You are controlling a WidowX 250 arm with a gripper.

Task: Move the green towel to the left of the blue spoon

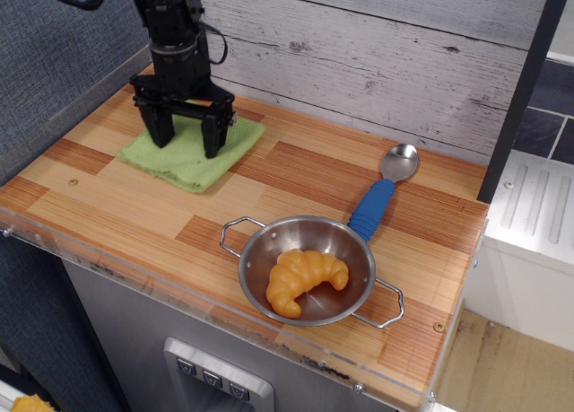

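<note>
The green towel [192, 163] lies flat on the wooden counter at the back left, near the wall. My gripper [188, 143] stands upright on it with its two black fingers spread wide, both fingertips [215, 146] down on the cloth. No fold of cloth shows pinched between them. The blue spoon [372, 208] lies at the right, its silver bowl end pointing toward the wall. The towel is well to the left of the spoon, with bare counter between them.
A steel bowl with wire handles [256, 244] stands at the front middle and holds an orange croissant [303, 278]. A grey plank wall [377, 62] runs along the back. The counter's front edge [179, 291] has a clear plastic lip.
</note>
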